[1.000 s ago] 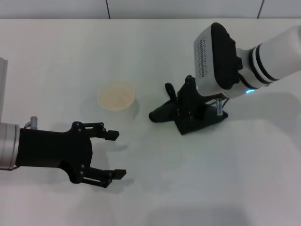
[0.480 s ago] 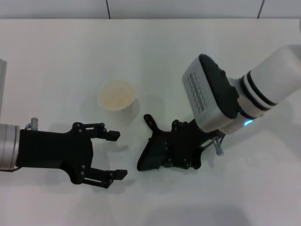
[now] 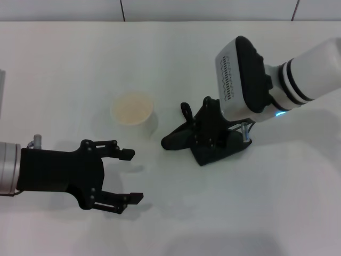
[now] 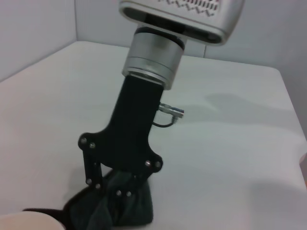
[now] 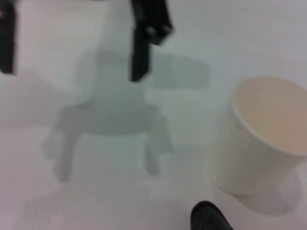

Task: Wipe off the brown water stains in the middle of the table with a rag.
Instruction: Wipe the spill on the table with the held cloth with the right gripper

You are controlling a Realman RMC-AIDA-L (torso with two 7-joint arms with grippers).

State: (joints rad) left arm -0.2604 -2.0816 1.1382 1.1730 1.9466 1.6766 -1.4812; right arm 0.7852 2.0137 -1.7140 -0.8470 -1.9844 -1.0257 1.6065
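Observation:
The dark rag (image 3: 175, 140) lies pressed on the white table (image 3: 64, 64) just right of the paper cup, with my right gripper (image 3: 195, 136) shut on it from above. The left wrist view shows the same grip, black fingers (image 4: 96, 165) sunk into the rag's (image 4: 125, 212) folds. A dark tip of the rag (image 5: 209, 218) shows in the right wrist view. My left gripper (image 3: 136, 176) hovers open and empty at the front left, apart from the rag. No brown water stains show on the table; any under the rag are hidden.
A white paper cup (image 3: 131, 109) with a cream inside stands upright between the two grippers, also seen close in the right wrist view as the cup (image 5: 266, 136). The table's grey back edge (image 3: 160, 21) runs along the far side.
My right gripper dragged the rag toward the table's front and left half a second ago, then swept it back away to beside the cup. The left arm has hardly moved.

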